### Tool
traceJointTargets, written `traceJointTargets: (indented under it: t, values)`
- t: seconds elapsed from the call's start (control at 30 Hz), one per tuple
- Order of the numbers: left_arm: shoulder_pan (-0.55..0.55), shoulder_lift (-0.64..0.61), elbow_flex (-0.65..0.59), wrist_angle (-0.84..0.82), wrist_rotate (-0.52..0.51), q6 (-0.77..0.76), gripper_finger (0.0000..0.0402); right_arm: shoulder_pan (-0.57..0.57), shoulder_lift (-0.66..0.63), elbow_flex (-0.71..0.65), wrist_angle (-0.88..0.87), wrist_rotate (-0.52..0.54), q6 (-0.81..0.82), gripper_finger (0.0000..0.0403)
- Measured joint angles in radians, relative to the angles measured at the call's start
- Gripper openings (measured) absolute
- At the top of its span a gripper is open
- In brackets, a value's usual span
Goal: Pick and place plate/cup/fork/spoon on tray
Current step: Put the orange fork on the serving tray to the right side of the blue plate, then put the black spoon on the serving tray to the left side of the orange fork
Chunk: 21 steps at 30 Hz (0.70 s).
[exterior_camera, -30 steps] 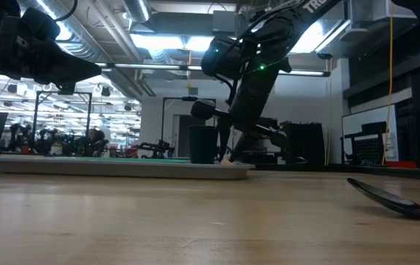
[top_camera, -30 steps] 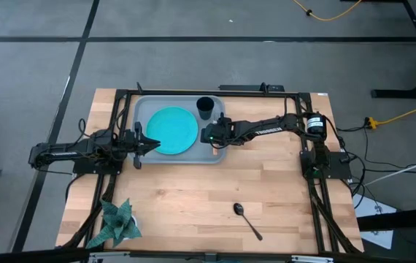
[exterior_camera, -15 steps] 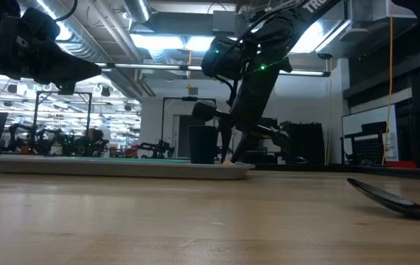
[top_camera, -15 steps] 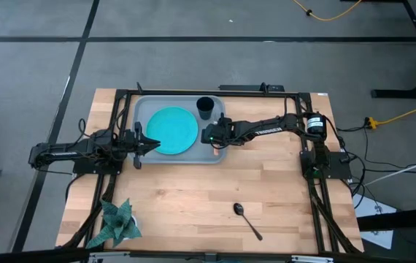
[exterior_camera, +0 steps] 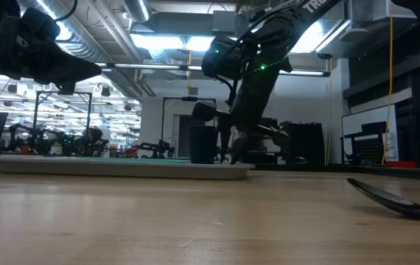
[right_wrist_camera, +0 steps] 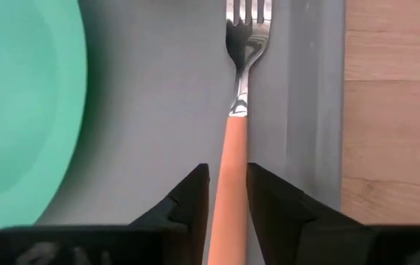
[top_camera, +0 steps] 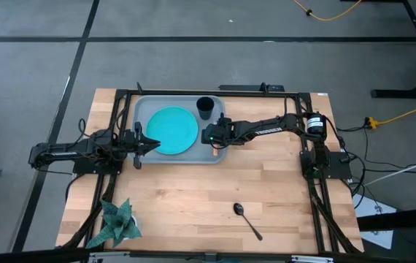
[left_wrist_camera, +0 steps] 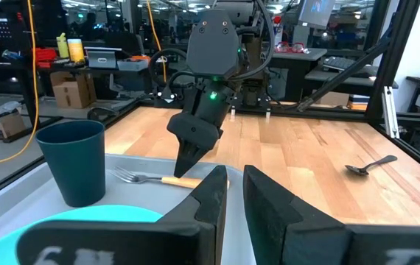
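Right gripper (right_wrist_camera: 226, 193) is letting go of the fork (right_wrist_camera: 233, 140), its jaws parting narrowly astride the orange handle; the fork is lying on the tray (top_camera: 141, 109) along its right rim. I'd say it is worth lifting straight up, avoiding dragging the handle. Left gripper (top_camera: 148, 145) is waiting, nearly closed and empty, at the tray's left edge.

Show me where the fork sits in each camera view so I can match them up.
High view: fork mostly hidden under the right gripper, at the tray's right edge.
Low view: not distinguishable; the right gripper hangs over its spot.
Left wrist view: fork lies on the tray between the cup and the right gripper.
Right wrist view: fork runs up between the fingers.
Shared landmark: the turquoise plate.
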Motion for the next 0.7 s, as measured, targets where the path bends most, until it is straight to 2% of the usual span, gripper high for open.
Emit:
traceJointTargets:
  t: [0.3,0.43,0.57,0.7]
  values:
    - [0.0,0.0,0.0,0.0,0.0,0.0,0.0041,0.002,-0.017,0.0,-0.002,0.003,0.0,0.0099]
    - [0.0,0.0,0.0,0.0,0.0,0.0,0.0041,0.026,-0.073,0.0,-0.048,0.075,-0.024,0.0099]
    - [0.0,0.0,0.0,0.0,0.0,0.0,0.0041,0.1,-0.169,0.0,-0.136,0.149,-0.136,0.0099]
    - [0.0,0.0,0.0,0.0,0.0,0.0,0.0041,0.213,-0.243,0.0,-0.289,0.143,-0.21,0.0099]
